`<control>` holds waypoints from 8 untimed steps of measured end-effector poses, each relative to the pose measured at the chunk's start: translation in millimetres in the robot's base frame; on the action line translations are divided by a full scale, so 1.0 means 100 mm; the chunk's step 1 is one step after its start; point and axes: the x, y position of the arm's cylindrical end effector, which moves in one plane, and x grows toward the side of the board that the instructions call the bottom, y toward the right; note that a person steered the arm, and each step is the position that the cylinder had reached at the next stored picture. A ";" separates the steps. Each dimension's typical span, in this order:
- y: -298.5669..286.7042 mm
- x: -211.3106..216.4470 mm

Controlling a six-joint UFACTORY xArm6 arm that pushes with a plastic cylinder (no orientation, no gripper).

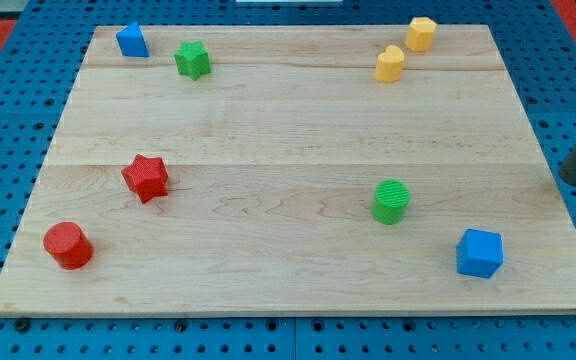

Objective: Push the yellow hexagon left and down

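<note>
The yellow hexagon lies at the top right of the wooden board, close to its top edge. A second yellow block, of less clear shape, lies just left of and below it, nearly touching. My dark rod enters from the view's right edge. Its tip is at the right rim of the board, far below and to the right of the yellow hexagon, touching no block.
A blue block and a green star lie at the top left. A red star and a red cylinder lie at the left. A green cylinder and a blue cube lie at the lower right.
</note>
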 end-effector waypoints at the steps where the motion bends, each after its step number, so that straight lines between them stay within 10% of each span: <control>1: 0.00 0.00; 8: -0.08 -0.10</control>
